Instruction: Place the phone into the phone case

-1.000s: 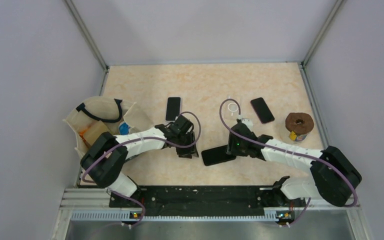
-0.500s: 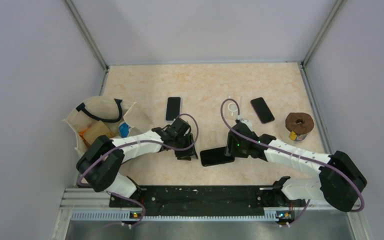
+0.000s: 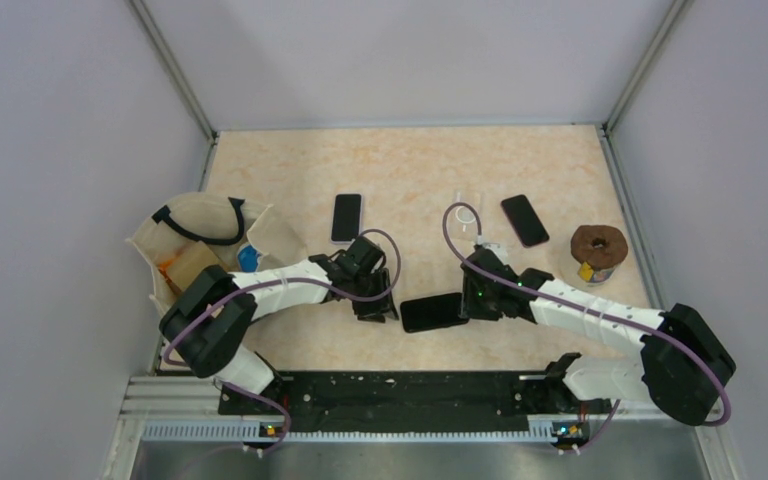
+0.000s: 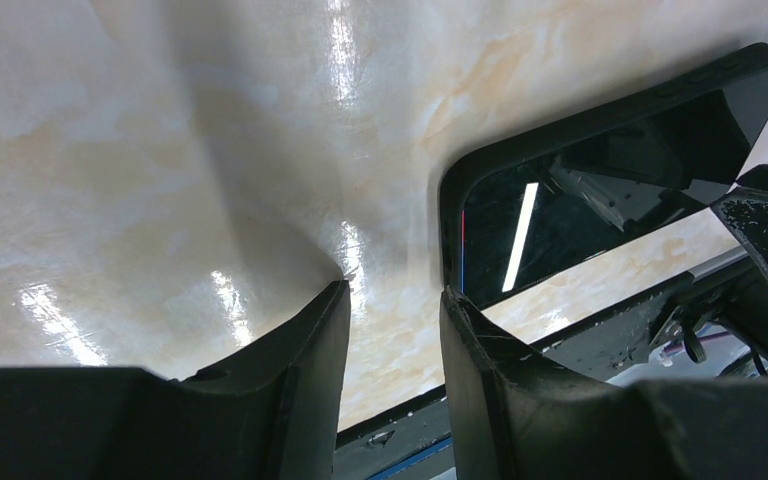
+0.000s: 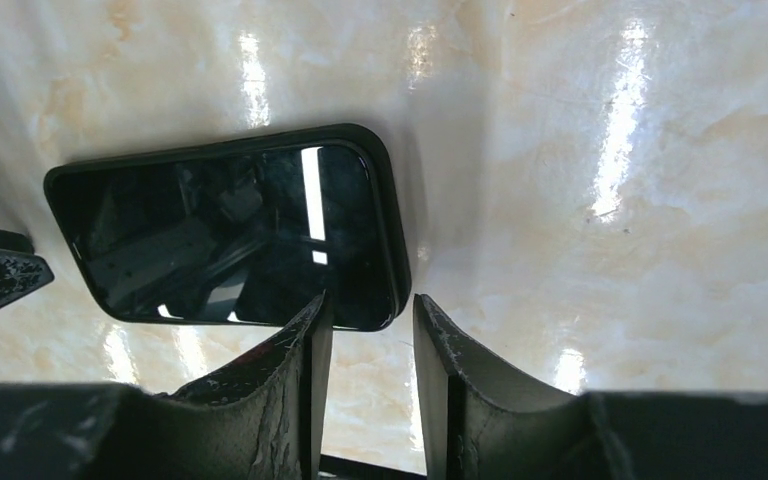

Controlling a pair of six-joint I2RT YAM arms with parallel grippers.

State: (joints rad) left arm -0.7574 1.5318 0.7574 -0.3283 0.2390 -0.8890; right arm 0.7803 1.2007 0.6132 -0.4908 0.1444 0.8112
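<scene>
A pale marbled table sits between grey walls. From above, the phone lies near the front edge, between the two arms. A second ago it sat cocked, its right end swung toward the back; now its long axis runs almost straight left to right. The left gripper is at its left end and the right gripper at its right end.

Left wrist camera: the fingers stand apart over bare table, just beside the phone's corner, and the glass faces up.

Right wrist camera: the jaws are spread with the phone's corner below the gap — nothing is pinched.
</scene>
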